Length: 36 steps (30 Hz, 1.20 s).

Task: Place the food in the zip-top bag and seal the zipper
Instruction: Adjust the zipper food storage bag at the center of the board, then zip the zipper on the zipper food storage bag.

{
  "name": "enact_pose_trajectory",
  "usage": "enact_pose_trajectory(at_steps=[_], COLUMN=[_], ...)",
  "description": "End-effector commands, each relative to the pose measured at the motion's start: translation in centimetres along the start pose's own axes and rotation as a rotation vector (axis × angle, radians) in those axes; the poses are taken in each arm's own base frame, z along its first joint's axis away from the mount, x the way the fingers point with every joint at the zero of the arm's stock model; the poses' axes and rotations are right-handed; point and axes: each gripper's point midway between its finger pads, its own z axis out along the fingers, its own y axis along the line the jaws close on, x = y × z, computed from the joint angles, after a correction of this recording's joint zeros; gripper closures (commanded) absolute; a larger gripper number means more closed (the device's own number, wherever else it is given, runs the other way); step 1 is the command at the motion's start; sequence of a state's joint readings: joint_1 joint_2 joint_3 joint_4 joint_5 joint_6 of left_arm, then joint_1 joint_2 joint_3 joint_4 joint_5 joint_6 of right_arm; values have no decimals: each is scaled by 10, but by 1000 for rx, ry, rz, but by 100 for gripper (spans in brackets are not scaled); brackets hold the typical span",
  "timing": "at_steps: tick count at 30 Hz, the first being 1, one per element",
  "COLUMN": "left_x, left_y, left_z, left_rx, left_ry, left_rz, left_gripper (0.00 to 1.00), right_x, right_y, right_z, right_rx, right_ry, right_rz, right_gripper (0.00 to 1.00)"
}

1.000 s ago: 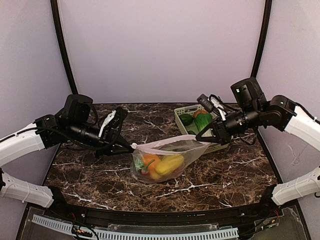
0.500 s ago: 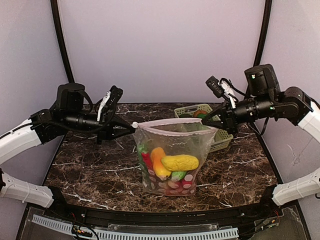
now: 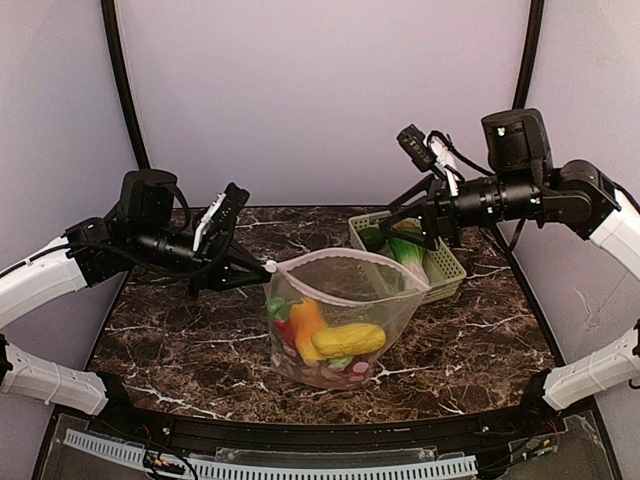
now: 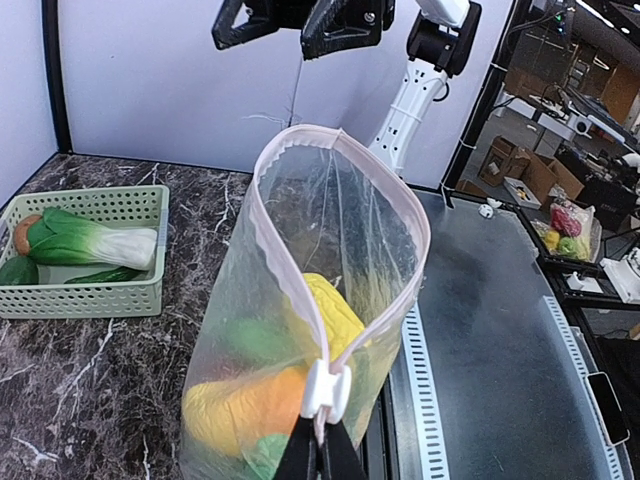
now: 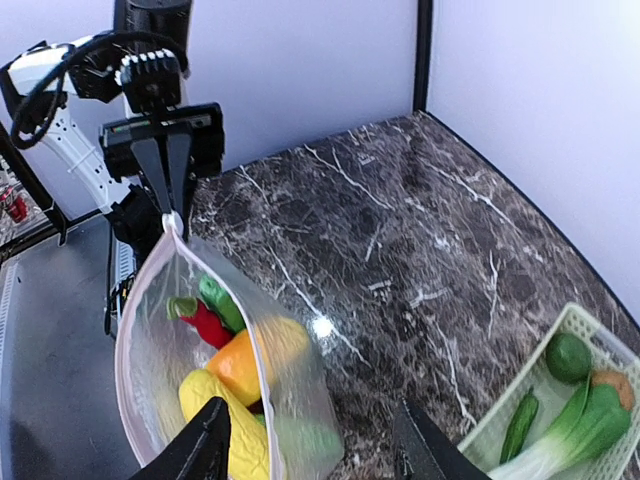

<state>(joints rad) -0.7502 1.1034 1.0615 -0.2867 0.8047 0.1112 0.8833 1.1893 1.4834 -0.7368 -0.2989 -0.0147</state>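
The left gripper is pinched shut on the white slider tab at one end of the zipper. From there the zip-top bag hangs with its bottom on the tabletop and its mouth gaping. Corn, an orange piece and a red chili lie inside. The right gripper is spread wide above the far rim, touching nothing. The basket beside it holds the bok choy and other green pieces, but loading looks finished. The left arm should keep the tab high and steady. The right should go to the rim near the tab to help close the zipper.
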Motion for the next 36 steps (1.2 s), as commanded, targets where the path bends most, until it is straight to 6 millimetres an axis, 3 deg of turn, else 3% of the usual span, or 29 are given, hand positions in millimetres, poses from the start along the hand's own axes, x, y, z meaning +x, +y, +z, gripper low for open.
enact_pose_trajectory(at_steps=[1, 8, 16, 29, 36], left_x=[6, 6, 7, 6, 4], left_y=[-12, -15, -14, -7, -8], left_z=[-3, -8, -10, -13, -14], left_rx=[61, 47, 26, -29, -31], left_ry=[25, 35, 42, 38, 28], left_rz=[18, 37, 43, 54, 57], left_gripper=[99, 99, 99, 99, 99], right_x=[-40, -48, -35, -19, -4], right_y=[27, 67, 95, 115, 112], right_z=[27, 93, 136, 145, 153], right_rx=[-106, -245, -323, -379, -341], right_ry=[-93, -53, 27, 109, 156], right_rz=[-137, -249, -283, -217, -205], right_gripper=[47, 52, 56, 58, 62])
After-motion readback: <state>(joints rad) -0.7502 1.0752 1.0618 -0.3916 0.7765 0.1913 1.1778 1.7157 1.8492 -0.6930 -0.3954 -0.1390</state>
